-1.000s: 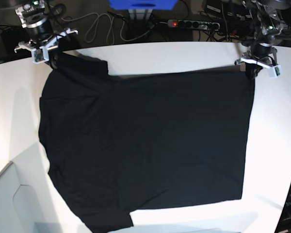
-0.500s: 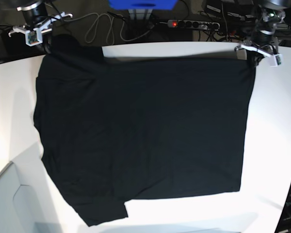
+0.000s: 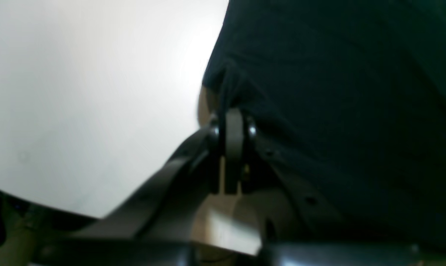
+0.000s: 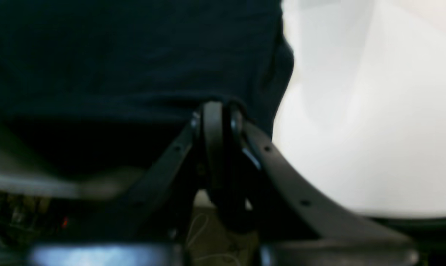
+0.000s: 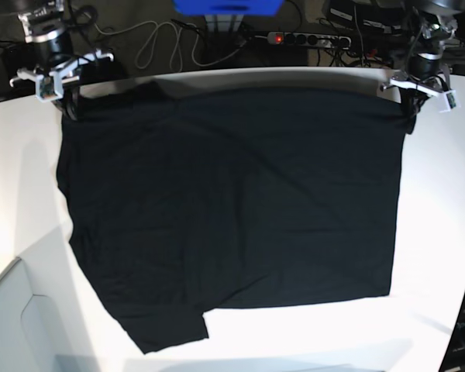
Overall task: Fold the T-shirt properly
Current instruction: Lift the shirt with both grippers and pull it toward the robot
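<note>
The black T-shirt (image 5: pixel 232 201) lies plain side up across the white table (image 5: pixel 442 232), its far edge bowed back between both grippers. My left gripper (image 5: pixel 408 112) is shut on the far right corner of the cloth. The left wrist view shows its fingertips (image 3: pixel 233 112) pinched on a bunched fold of the T-shirt (image 3: pixel 337 92). My right gripper (image 5: pixel 67 105) is shut on the far left corner. In the right wrist view, the T-shirt (image 4: pixel 134 55) is clamped at its closed tips (image 4: pixel 216 107). One sleeve hangs at the near left (image 5: pixel 167 333).
Behind the table's far edge lie a power strip with a red light (image 5: pixel 308 37), loose cables (image 5: pixel 155 43) and a blue object (image 5: pixel 229 6). A pale grey box edge (image 5: pixel 15 325) sits at the near left corner. Bare table (image 3: pixel 97 92) shows beside the cloth.
Both grippers kept their hold and drew the shirt's far edge back toward the table's far rim. The right gripper rose slightly; the far edge now bows back.
</note>
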Available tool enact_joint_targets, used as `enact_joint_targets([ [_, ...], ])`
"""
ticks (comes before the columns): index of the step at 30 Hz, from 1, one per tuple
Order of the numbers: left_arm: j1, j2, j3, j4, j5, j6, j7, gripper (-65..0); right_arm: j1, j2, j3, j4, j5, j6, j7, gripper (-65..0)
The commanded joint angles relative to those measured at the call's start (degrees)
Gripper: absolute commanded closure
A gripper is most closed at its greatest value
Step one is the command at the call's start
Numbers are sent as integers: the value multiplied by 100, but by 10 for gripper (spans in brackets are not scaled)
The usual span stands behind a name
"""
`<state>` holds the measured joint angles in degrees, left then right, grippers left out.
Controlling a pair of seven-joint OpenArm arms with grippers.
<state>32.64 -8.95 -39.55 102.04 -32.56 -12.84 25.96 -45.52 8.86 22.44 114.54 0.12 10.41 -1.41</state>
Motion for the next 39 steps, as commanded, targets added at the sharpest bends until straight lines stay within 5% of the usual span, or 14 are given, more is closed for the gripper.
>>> enact_joint_targets([
  [1,-86,-76,-49,165,-63,-13,-147,0,81,41,29,84,36,27,163,-3],
  [19,-1897,-428,-67,121,289,-4,758,0,3079,59,-762,-259,19,35,-2052,-3],
  [39,-2908,-437,-23,-1101,667,-57,741,0,4996,68,-797,-2518,19,35,-2061,-3],
])
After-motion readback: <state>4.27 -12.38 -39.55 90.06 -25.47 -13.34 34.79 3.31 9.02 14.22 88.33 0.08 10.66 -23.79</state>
